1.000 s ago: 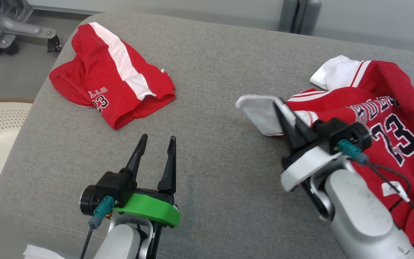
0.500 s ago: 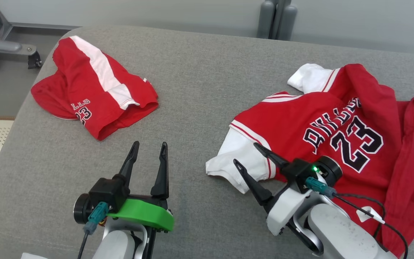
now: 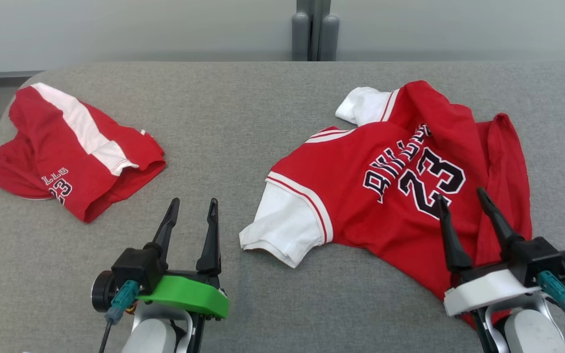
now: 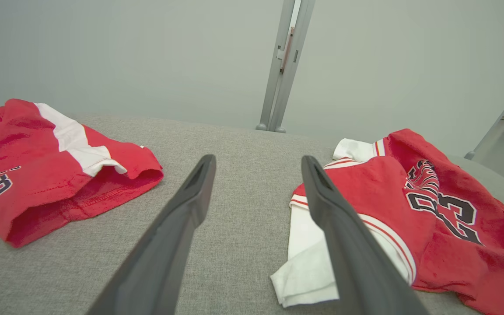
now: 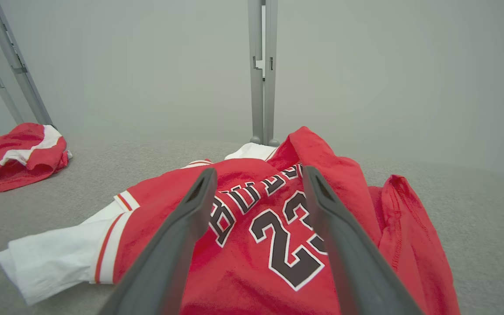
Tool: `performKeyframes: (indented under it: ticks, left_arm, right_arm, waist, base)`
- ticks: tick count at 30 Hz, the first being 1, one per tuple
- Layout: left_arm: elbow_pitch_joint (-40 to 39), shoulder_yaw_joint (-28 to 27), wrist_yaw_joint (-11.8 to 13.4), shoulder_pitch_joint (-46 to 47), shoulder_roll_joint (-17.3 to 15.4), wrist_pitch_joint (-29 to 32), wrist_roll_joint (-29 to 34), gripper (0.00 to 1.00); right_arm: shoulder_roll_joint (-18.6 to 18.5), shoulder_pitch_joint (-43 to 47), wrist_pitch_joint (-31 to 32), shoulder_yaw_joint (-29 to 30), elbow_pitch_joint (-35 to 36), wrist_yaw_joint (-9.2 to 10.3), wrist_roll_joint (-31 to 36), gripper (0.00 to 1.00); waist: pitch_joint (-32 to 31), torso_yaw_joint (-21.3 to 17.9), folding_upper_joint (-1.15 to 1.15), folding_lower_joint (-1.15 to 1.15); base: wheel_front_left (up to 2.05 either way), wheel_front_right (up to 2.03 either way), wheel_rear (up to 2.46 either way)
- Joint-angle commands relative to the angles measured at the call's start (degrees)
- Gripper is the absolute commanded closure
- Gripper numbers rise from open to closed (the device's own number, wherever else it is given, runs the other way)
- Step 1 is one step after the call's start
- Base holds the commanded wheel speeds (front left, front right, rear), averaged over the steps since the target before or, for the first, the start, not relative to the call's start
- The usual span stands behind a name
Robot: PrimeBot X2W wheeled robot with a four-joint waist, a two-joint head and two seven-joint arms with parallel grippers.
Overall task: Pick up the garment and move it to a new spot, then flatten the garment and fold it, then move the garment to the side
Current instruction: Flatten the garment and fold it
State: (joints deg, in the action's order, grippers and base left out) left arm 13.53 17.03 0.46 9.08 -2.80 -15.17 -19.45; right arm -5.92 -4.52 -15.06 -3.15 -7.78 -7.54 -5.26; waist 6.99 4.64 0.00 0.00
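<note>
1. Lying well left of the grey metal post (image 3: 314, 29), on the grey upholstered surface (image 3: 243, 113), the crumpled red shorts with a white stripe (image 3: 66, 157) look untouched. Their shift across the head view comes from the camera turning.
2. Left of the post and nearer the robot, the green-based left gripper (image 3: 193, 201) hovers with its fingers moderately apart and empty, as it was a second ago.
3. Right of the post, the red number-23 jersey with white sleeves (image 3: 361, 196) now lies print-up. Its white sleeve (image 3: 282, 230), pinched and lifted a second ago, is laid out flat.
4. Farthest right of the post, the white-based right gripper (image 3: 460, 193) has let go and drawn back. Its fingers stand apart and empty above the jersey's near part. I judge the relocating done and the flattening next.
5. The right wrist view shows a raised fold (image 5: 322, 153) standing up along the jersey's right side, which looks flatter in the head view. The left wrist view shows the sleeve's doubled edge.
</note>
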Motion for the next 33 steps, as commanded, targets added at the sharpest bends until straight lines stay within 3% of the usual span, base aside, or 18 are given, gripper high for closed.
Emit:
performKeyframes:
  ticks: [1, 5, 13, 19, 25, 33]
  left_arm:
    - [0.05, -0.65, 0.21, -0.82, -0.17, 0.03, 0.31, 0.00]
    - [-0.33, -1.46, 0.09, -0.27, -0.17, 0.03, 0.37, 0.00]
    - [2.84, -1.18, -1.05, 0.60, -0.17, 0.03, 1.12, 0.00]
    - [13.26, 1.04, -1.57, 3.43, -0.18, 0.04, 0.85, 0.00]
    - [26.44, 3.60, 0.06, 8.30, -0.20, 0.46, 1.89, 0.00]
    - [35.44, 7.02, -0.26, 11.61, -0.19, 0.54, 1.02, 0.00]
  right_arm:
    - [0.99, 1.81, -0.16, 1.67, 1.88, 0.09, 1.90, 0.00]
    - [2.63, 5.31, -0.16, 3.54, 4.49, 0.09, 3.69, 0.00]
    - [2.99, 4.15, -0.16, 2.60, 5.77, 0.09, 0.70, 0.00]
    - [3.01, 3.31, -0.17, 3.26, 5.93, 0.09, 1.23, 0.00]
    - [3.00, 2.80, -0.17, 2.72, 6.11, 0.09, 1.20, 0.00]
    - [3.01, 2.90, -0.17, 3.11, 6.22, 0.09, 1.19, 0.00]
  waist:
    - [-0.46, -2.19, 0.00, 0.00]
    - [-0.22, -3.48, 0.00, 0.00]
    - [0.96, -5.74, 0.00, 0.00]
    - [1.85, -7.21, 0.00, 0.00]
    - [2.72, -8.54, 0.00, 0.00]
    - [3.14, -8.85, 0.00, 0.00]
  base:
    - [0.00, 0.00, 0.00]
    - [0.00, 0.00, 0.00]
    - [0.00, 0.00, 0.00]
    - [0.00, 0.00, 0.00]
    - [0.00, 0.00, 0.00]
    - [0.00, 0.00, 0.00]
